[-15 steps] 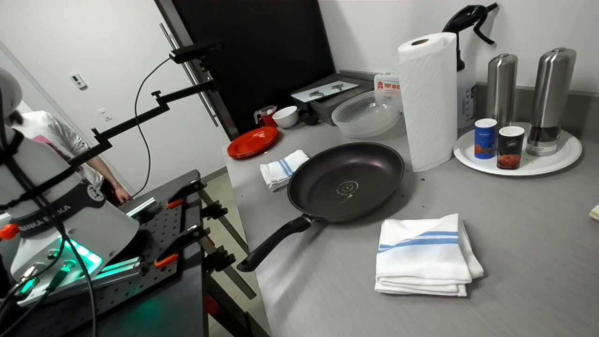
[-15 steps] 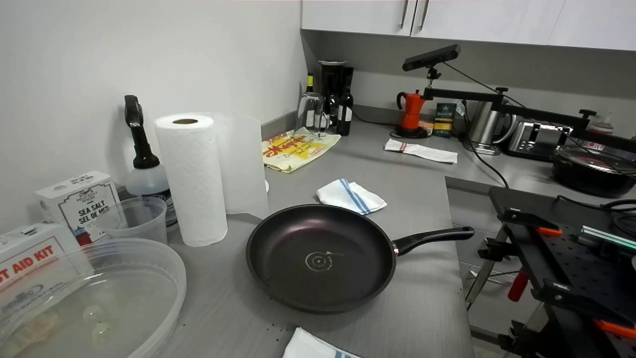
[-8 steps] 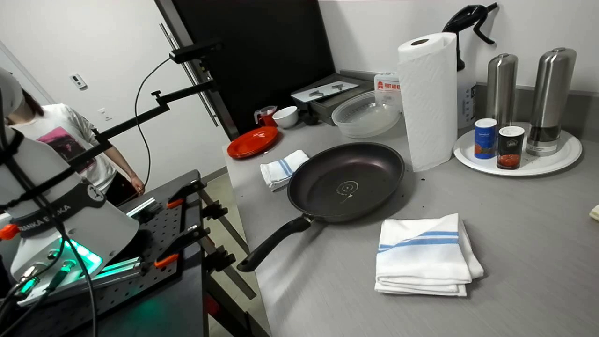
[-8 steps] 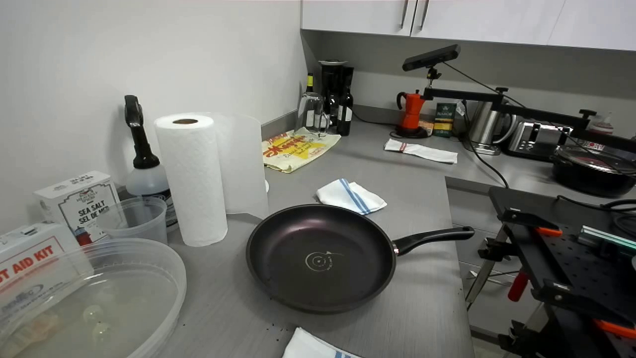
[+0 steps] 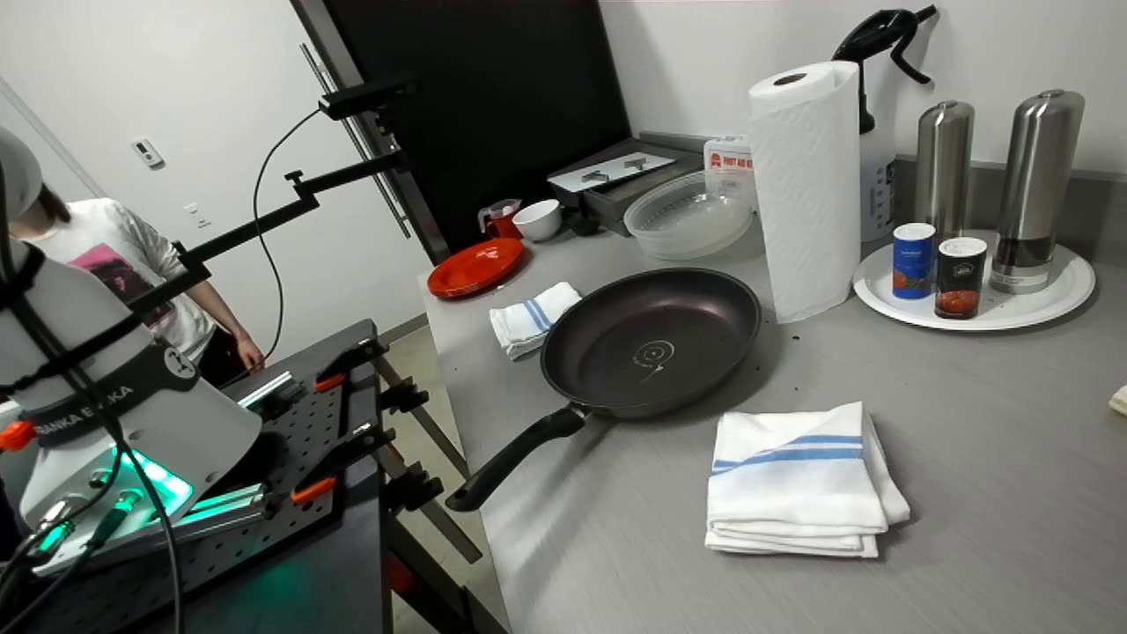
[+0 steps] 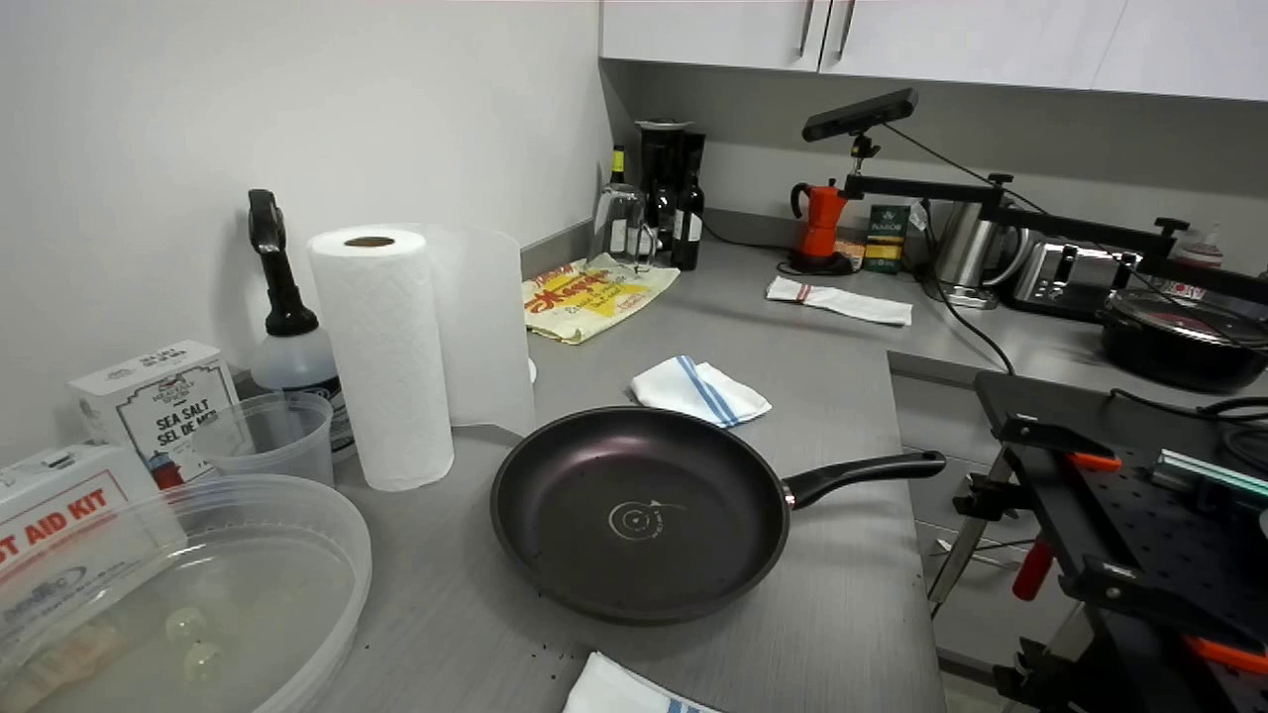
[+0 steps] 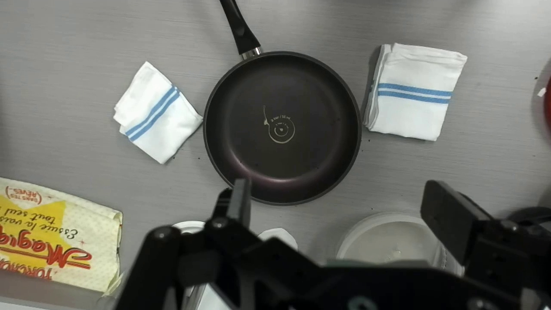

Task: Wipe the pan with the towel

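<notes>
Clearly, the black pan (image 7: 282, 129) is seen above the middle of the wrist view, laid on the gray tabletop (image 7: 129, 30), its handle (image 7: 239, 26) turned toward the top edge. It is closely flanked by a folded, blue-striped left towel (image 7: 156, 115) and a similar right towel (image 7: 415, 92). Toward the lower edge, the claw (image 7: 338, 196) is shown with its jaws wide apart. In an exterior view, a paper roll (image 5: 806, 194) is seen upright at upper right.
</notes>
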Tool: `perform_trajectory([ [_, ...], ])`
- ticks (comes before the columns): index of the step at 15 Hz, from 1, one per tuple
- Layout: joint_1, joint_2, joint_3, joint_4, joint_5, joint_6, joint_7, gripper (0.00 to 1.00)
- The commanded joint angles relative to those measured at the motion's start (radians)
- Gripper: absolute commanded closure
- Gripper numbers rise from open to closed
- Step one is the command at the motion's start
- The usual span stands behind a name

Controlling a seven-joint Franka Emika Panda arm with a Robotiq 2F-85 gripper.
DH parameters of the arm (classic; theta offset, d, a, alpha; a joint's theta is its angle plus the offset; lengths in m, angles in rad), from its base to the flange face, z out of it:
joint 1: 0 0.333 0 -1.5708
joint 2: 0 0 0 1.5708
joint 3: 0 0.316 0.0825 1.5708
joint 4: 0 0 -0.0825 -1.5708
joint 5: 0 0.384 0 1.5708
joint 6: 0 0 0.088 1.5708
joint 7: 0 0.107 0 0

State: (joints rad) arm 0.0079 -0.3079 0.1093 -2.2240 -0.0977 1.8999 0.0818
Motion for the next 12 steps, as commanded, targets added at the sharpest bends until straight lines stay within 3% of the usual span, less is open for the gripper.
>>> perform_trajectory([
  [1, -0.008, 0.028, -0.028, 0.001, -0.026, 0.01, 0.017, 0.0],
  [7, -0.063, 0.1, -0.096, -0.032, -0.015, 0.08, 0.075, 0.0],
  [12, -0.118, 0.175, -0.148, -0.059, -0.02, 0.184, 0.197, 0.0],
])
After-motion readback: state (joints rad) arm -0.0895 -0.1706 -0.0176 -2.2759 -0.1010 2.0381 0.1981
